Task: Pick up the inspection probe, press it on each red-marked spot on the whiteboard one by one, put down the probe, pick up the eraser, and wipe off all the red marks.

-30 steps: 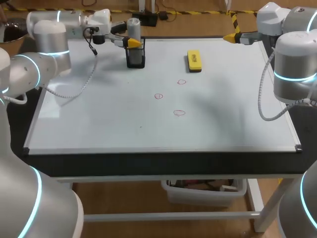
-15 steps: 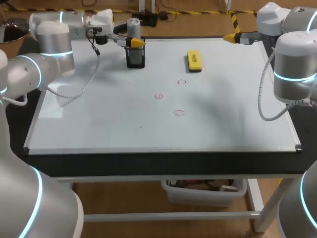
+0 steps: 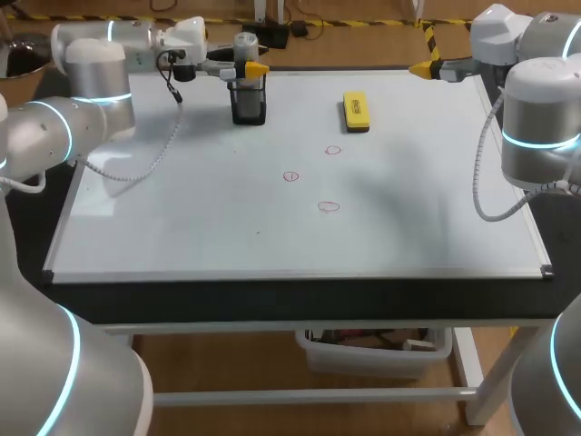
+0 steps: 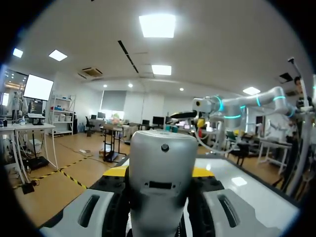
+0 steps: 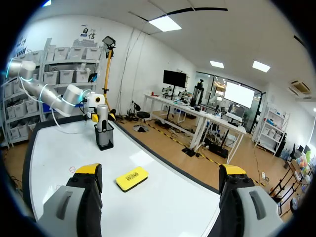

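Our left arm (image 3: 91, 68) comes in from the left side and reaches to the far part of the whiteboard (image 3: 182, 227), which lies on the counter (image 3: 300, 298). There the probe (image 3: 245, 44), a grey cylinder, stands upright with its lower end in a black holder (image 3: 248, 104). The left jaws are clamped on the probe just above the rim of the holder. In the left wrist view the grey body fills the space between the two fingers. The dark pads lie against it from both sides, and the yellow tips show just behind it.

The yellow eraser (image 3: 356, 110) lies flat on the board, to the right of the holder and well apart from it. Three small red marks are on the board, nearer to us. One mark (image 3: 332, 150) is close to the eraser, a second mark (image 3: 290, 176) lies more to the left, and a third mark (image 3: 329, 206) is the nearest to us.

Our right arm (image 3: 536, 118) is at the right side. The right jaws are near the far right corner of the board; they stand wide apart and hold nothing. In the right wrist view the eraser lies on the board ahead of them, and the holder with the probe stands farther on.
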Controlling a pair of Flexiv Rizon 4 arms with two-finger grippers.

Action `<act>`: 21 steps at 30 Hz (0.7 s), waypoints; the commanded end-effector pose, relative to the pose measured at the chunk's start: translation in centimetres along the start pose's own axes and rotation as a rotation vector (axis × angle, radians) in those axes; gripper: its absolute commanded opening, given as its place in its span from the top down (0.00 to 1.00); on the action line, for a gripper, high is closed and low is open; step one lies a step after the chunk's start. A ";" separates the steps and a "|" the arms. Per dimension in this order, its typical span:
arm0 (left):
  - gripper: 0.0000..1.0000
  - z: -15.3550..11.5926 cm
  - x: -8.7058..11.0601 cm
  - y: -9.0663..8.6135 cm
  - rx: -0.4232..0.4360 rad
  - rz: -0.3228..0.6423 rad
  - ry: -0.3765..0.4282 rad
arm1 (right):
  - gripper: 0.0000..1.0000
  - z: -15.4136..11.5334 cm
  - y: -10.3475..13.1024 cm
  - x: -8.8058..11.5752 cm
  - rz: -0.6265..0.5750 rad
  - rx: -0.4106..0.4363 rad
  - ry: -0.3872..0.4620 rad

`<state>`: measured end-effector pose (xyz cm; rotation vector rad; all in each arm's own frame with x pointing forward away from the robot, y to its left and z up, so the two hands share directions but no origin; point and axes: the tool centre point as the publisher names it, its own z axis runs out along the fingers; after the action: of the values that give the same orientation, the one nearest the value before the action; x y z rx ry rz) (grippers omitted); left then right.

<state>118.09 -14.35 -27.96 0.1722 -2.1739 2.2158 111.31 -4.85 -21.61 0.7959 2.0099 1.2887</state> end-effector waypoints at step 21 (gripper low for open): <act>1.00 -0.2 2.7 -7.2 -0.029 0.092 -0.028 | 0.00 0.0 0.0 -0.1 0.000 0.001 0.001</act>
<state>117.77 -14.24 -22.75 0.0370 -2.1775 2.2655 111.31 -4.85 -21.61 0.7959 2.0099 1.2887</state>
